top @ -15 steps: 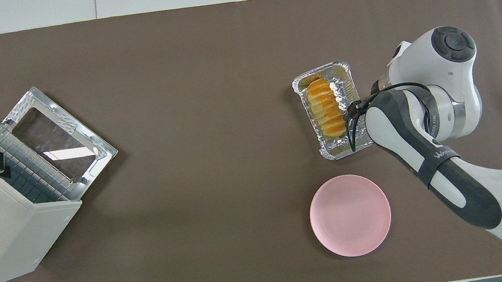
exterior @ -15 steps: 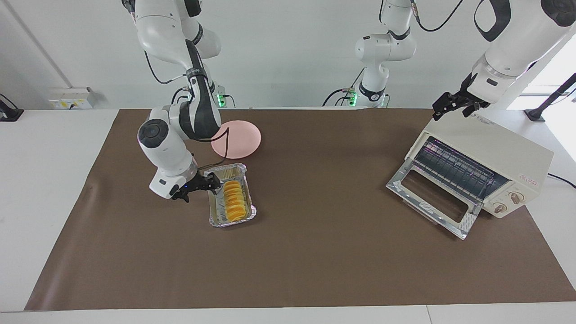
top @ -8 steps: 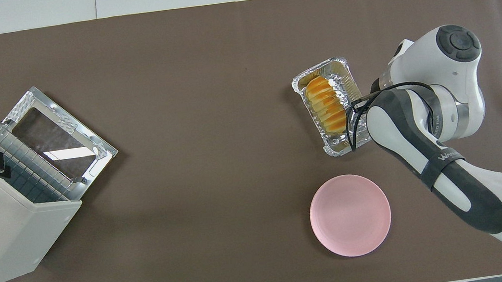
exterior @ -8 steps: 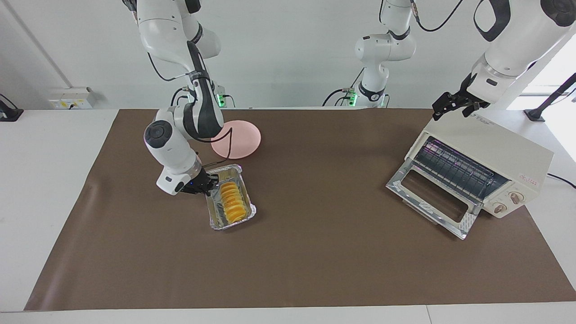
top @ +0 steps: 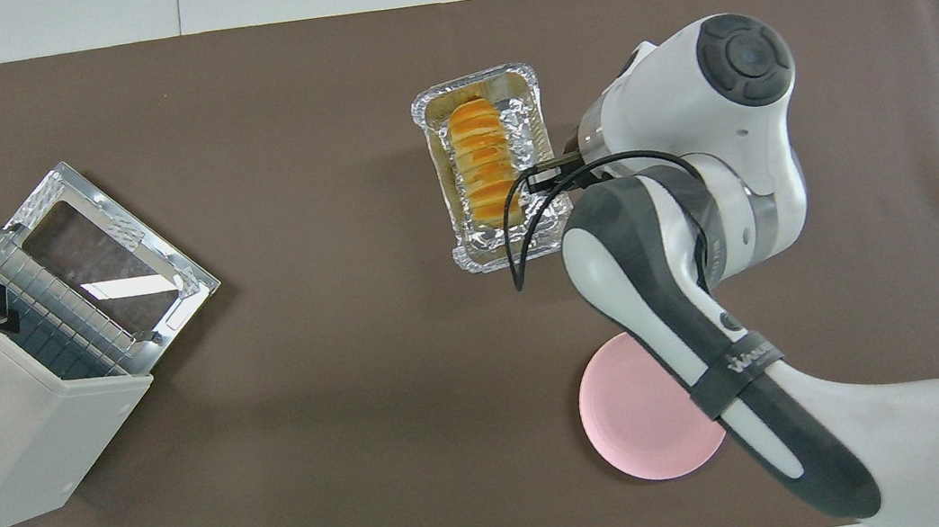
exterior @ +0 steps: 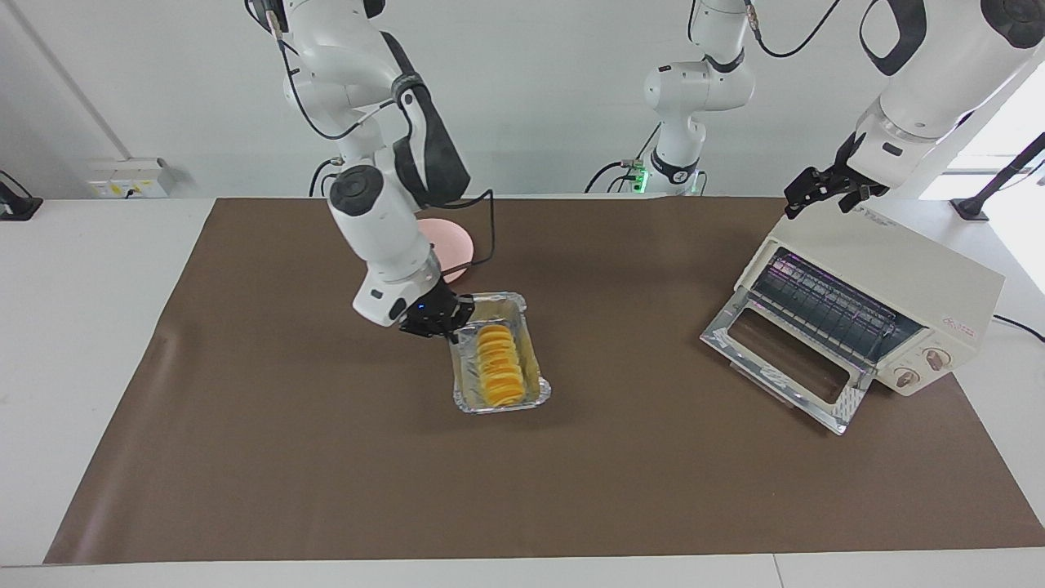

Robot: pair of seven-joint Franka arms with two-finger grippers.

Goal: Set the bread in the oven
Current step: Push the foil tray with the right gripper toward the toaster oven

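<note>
We see the right gripper (exterior: 447,323) clamped shut on the rim of the foil tray (exterior: 535,371), at the long side facing the right arm's end of the table, with the bread (exterior: 499,367) lying lengthwise inside the tray near the middle of the brown mat (exterior: 571,490). The oven (exterior: 922,282) stands at the left arm's end of the table, well apart from the tray, its glass door (exterior: 788,363) dropped open and the wire rack (exterior: 824,306) exposed. The left gripper (exterior: 824,192) waits over the oven's top edge with its fingers spread and nothing between them. The pink plate (top: 636,423) lies nearer to the robots than the tray, partly hidden by the right arm. We judge the carry toward the oven to be the step in hand, and the hazards follow from the grip — thin foil pinched at one wall only. The rim may crease or tear, or the tray may tilt away from the fingers, so the loaf could slide to the unsupported side or roll out. The tray's leading edge could also catch on the lip of the open door, and the oven sits at an angle, so a misaligned entry might strike the rack's frame. The waiting left gripper, close above the opening, is a further thing to clear.
</note>
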